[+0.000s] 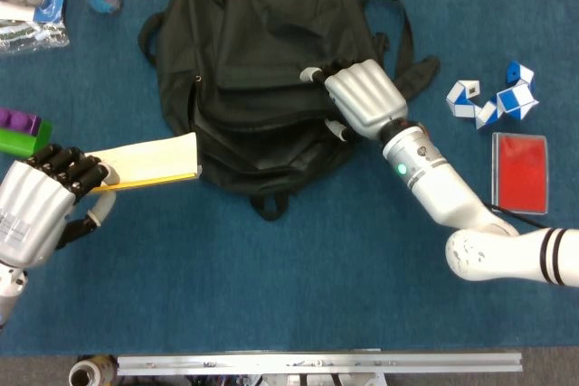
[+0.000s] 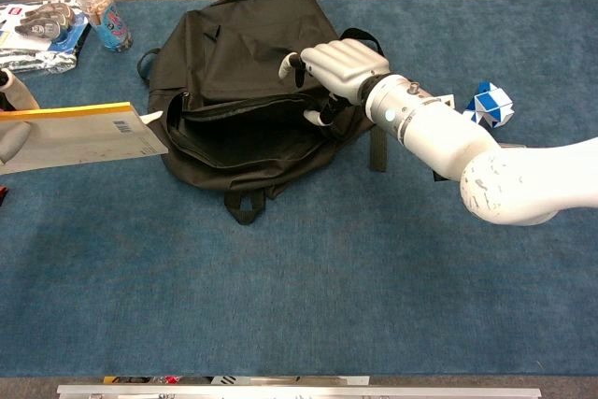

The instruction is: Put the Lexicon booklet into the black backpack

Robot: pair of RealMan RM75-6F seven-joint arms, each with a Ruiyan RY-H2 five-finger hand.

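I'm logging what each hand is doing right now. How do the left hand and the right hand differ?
The left hand holds the yellow-edged booklet out flat beside the black backpack; the right hand grips the backpack's upper flap, lifting its opening wide. The left hand sits at the table's near left edge; the right hand reaches over the bag. Both are silver with dark fingers.

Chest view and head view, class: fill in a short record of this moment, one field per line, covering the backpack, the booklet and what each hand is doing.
backpack: black backpack lies flat on the blue table, main opening pulled apart
booklet: yellow-edged booklet outside the bag, its end near the opening
left hand: left hand holds the booklet
right hand: right hand grips the bag's upper flap, lifting it
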